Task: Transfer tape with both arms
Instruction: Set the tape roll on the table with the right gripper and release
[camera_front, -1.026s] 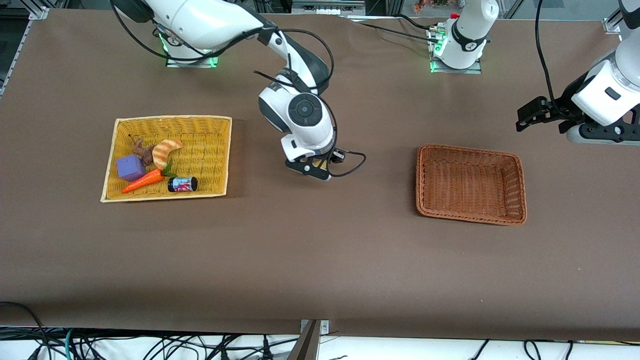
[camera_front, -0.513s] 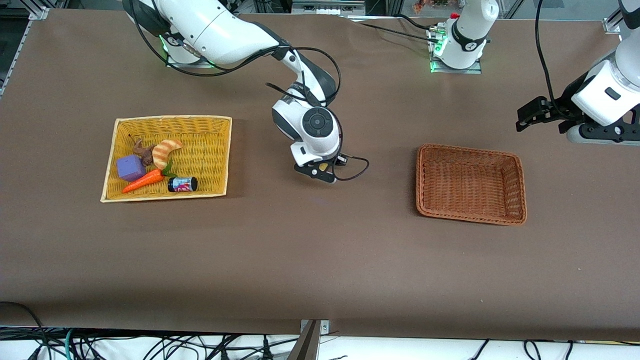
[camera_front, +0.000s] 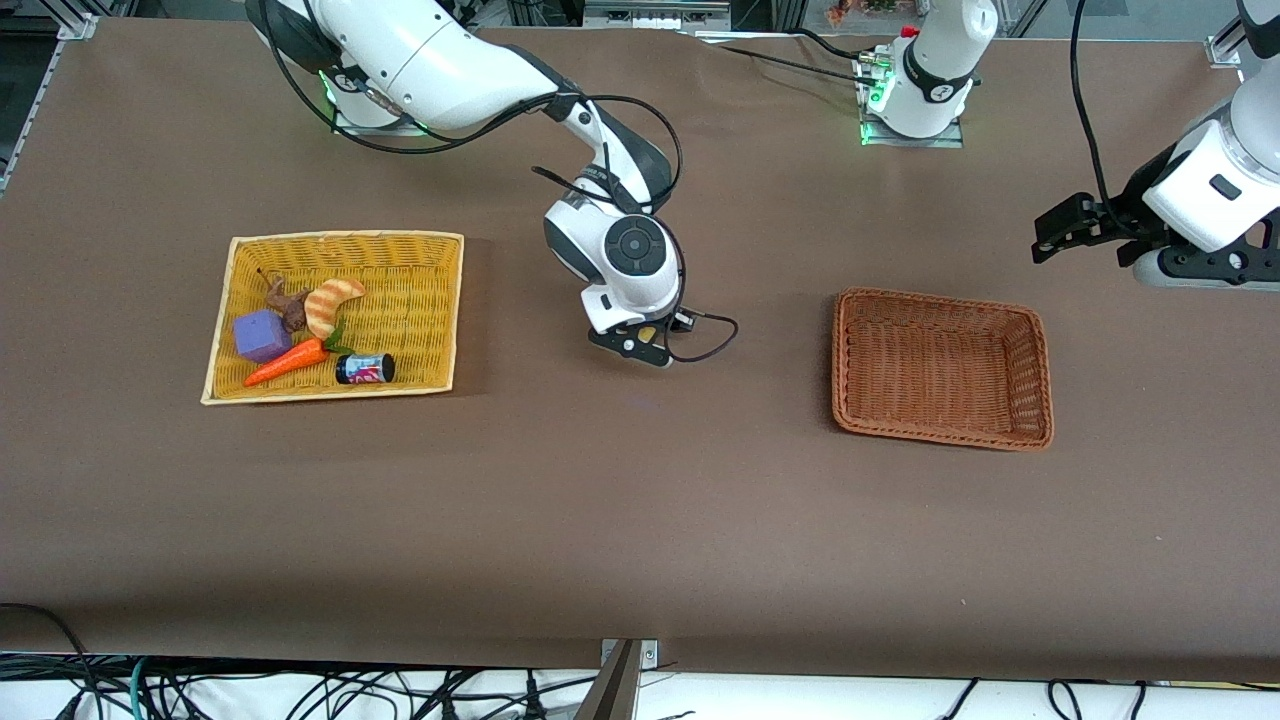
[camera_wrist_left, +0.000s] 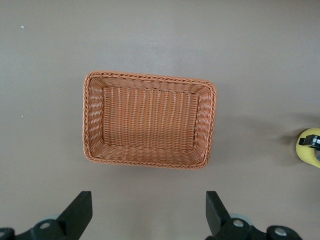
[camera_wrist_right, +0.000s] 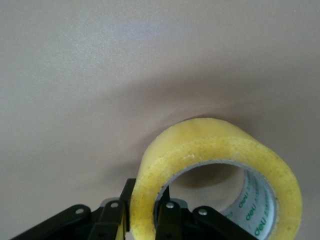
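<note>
The right hand (camera_front: 640, 345), over bare counter (camera_front: 640, 520) between the yellow tray (camera_front: 440, 300) and the brown basket (camera_front: 1035, 345), pinches only the tape (camera_wrist_right: 220, 160) wall, so the roll could swivel or slip before the waiting, wide-open left hand (camera_front: 1045, 235) takes it.

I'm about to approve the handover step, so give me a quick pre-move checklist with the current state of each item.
1. Right gripper shut on the tape, fingers pinching the roll's wall: ok.
2. Tape over bare table between the yellow basket and the brown basket, nothing beneath it: ok.
3. Left gripper open for receiving: ok.
4. Left gripper close enough to take the tape: not ok; it waits up at the left arm's end of the table.
5. Brown basket has nothing in it: ok.
6. How firmly the roll is held: cannot tell.
</note>
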